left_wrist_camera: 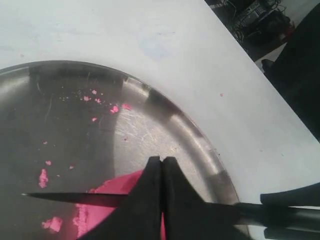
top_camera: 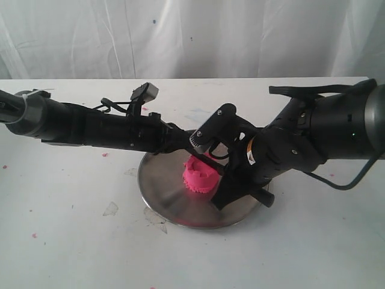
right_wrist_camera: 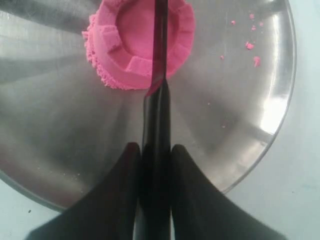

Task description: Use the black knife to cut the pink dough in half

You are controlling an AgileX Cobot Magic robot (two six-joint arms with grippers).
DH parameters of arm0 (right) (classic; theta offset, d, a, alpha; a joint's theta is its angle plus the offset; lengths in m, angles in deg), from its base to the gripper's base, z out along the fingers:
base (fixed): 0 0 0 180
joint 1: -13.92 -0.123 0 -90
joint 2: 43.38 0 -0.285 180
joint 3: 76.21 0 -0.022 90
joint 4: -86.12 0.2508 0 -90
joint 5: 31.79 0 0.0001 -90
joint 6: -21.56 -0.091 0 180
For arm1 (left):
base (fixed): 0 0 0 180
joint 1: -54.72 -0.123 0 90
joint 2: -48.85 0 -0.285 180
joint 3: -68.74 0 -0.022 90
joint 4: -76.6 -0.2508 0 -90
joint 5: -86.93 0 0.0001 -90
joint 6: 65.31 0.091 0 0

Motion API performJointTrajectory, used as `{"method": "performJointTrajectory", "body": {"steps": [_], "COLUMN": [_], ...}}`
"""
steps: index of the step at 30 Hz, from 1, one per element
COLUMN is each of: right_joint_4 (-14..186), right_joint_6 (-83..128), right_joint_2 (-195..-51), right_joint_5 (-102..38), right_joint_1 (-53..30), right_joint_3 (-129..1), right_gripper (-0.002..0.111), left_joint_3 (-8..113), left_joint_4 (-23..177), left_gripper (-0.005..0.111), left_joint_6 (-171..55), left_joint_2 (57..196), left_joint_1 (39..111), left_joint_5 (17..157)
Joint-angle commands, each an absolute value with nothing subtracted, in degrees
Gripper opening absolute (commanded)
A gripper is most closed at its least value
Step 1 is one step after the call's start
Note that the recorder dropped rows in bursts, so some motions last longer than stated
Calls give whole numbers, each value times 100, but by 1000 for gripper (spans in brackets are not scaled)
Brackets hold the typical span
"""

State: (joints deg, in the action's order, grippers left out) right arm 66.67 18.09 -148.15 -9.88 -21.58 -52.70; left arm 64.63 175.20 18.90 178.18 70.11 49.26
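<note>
A round steel plate (top_camera: pixel 162 201) sits on a white bench (top_camera: pixel 301 241), with the pink dough (right_wrist_camera: pixel 127 40) near its middle, in one piece, a squat lump with a dented top. The right end effector (right_wrist_camera: pixel 155 152) is clamped on the handle of the black knife (right_wrist_camera: pixel 156 115), whose blade lies straight across the dough's centre. The left end effector (left_wrist_camera: pixel 162 160) has its fingers pressed together, holding nothing, and hangs close over blade and dough. I cannot tell whether it touches them.

This looks like the cutting step, with the blade lined up and the dough not yet parted. The next move calls for a firm, straight press down to the plate, keeping the blade centred so the halves come out even.
</note>
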Motion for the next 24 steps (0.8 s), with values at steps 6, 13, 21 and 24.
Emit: {"method": "performJointTrajectory", "body": {"steps": [6, 13, 21, 24], "right_joint_4": [6680, 6680, 6701, 6713], "right_joint_6": [1813, 1813, 1813, 1838], "right_joint_2": [-14809, -14809, -14809, -14809], "right_joint_5": [-1061, -1113, -1089, -1051], "right_joint_1": [-2146, -2146, -2146, -2146], "right_joint_3": [-5310, -5310, -5310, -5286], "right_gripper": [0, 0, 0, 0], "left_joint_3": [6497, 6497, 6497, 6497], "left_joint_4": [17595, 17633, 17655, 17655], "left_gripper": [0, 0, 0, 0], "left_joint_6": [1862, 1850, 1850, 1850], "left_joint_2": [17956, 18099, 18099, 18099], "left_joint_1": [7020, 7020, 7020, 7020], "left_joint_5": [5102, 5001, 4833, 4810]}}
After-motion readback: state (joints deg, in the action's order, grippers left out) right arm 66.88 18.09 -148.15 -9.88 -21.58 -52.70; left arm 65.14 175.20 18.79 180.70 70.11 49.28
